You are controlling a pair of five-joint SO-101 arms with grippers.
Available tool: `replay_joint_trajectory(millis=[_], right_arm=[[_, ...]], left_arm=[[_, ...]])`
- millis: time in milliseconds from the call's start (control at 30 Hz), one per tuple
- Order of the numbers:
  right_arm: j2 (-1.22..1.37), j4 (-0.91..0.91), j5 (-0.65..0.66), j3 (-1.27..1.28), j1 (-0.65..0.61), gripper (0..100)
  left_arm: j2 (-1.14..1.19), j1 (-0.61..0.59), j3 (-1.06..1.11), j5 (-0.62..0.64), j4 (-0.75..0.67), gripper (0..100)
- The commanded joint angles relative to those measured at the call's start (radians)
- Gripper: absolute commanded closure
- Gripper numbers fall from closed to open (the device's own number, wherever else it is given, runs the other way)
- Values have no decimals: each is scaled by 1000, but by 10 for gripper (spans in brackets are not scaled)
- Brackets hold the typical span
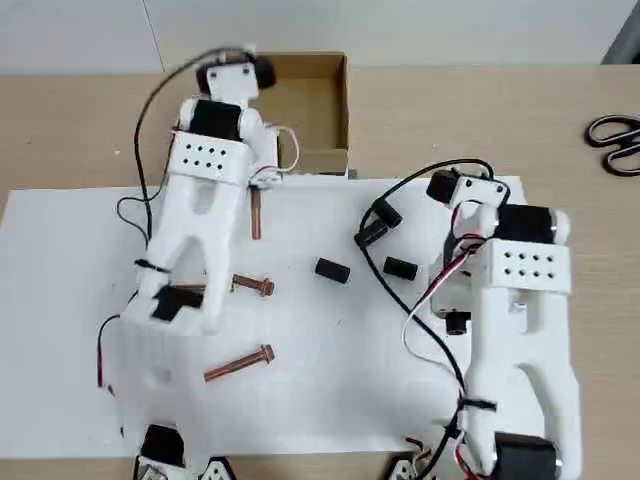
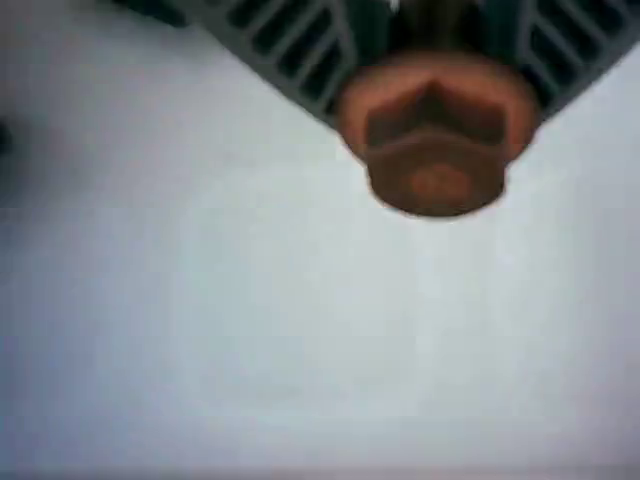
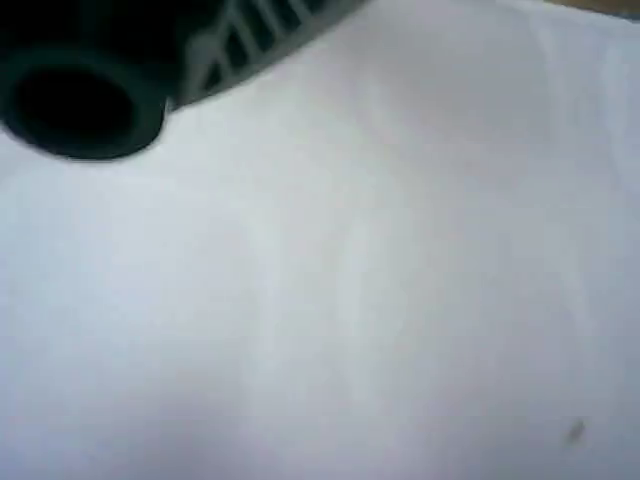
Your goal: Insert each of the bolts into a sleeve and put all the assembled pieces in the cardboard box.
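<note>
— One bolt is up off the white sheet, isn't it?
— Yes, the left gripper has it clenched, with the shank between the ribbed fingers and the six-sided head turned straight at the wrist camera. From above it sits just beside the cardboard box, on the side facing the sheet.
— And the others?
— Two more lie flat on the sheet, well apart from the box. A second bolt pokes out from under the left arm; the third bolt lies slanted, nearer that arm's base.
— What's the right gripper doing?
— Grasping a black sleeve. Its wrist camera looks right down the open bore, with plain sheet behind. Seen from above, it sits tucked against the right arm, over the sheet.
— Any loose sleeves?
— Four, all lying on the sheet between the two arms. Two sit almost touching, on the box side; the other two lie a bit nearer the arm bases, apart from each other.
— Anything else about?
— Scissors on the bare wooden table, beyond the right arm and off the sheet
</note>
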Motion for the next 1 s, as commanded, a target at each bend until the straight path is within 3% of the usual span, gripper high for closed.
replay_joint_trajectory(millis=[0, 333, 600, 833, 967], right_arm=[[-130, 16, -28, -101, -44, 996], [-423, 16, -28, -163, -97, 997], [-700, 13, -25, -54, -97, 997], [-923, -48, -23, 176, -97, 997], [-1004, -180, -23, 311, -104, 997]], left_arm=[[-250, 43, 10, -92, 20, 994], [-649, 86, 180, -123, 20, 994], [-1048, 140, 476, -103, 2, 994], [-1412, 117, 923, -54, -184, 994], [-1649, 54, 1283, -52, -411, 994]])
